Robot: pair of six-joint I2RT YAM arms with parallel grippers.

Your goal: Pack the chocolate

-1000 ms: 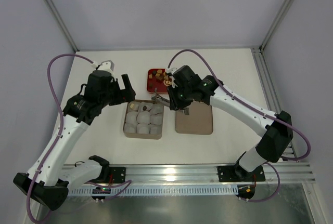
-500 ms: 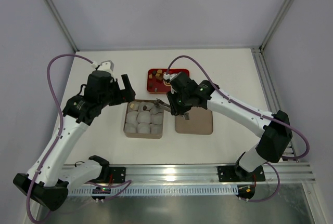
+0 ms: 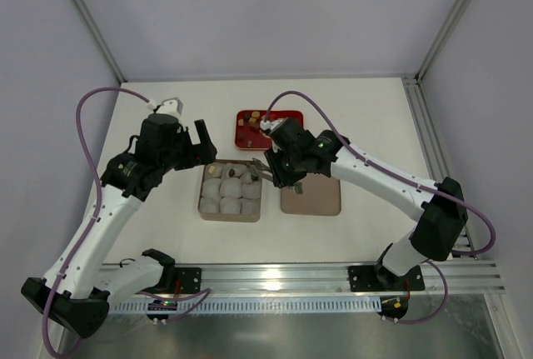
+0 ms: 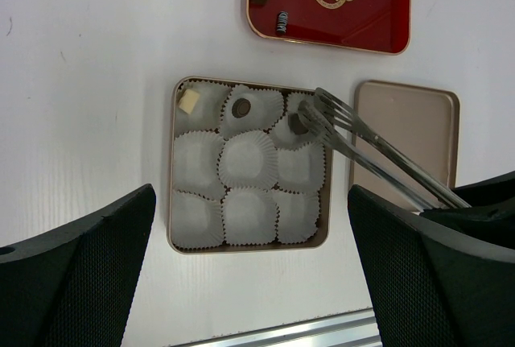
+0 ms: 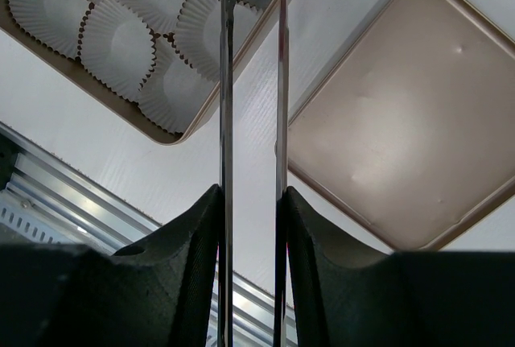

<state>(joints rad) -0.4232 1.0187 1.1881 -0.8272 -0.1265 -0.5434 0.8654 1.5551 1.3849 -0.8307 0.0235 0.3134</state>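
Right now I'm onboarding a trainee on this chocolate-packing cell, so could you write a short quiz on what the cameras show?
1. How many paper cups sit in the tin?
2. True or false: the right gripper has its fingers closed on the metal tongs.
3. The cream chocolate in the tin lies: A) in a corner cup B) in the centre cup C) loose, outside any cup.
Key: 1) nine 2) true 3) A
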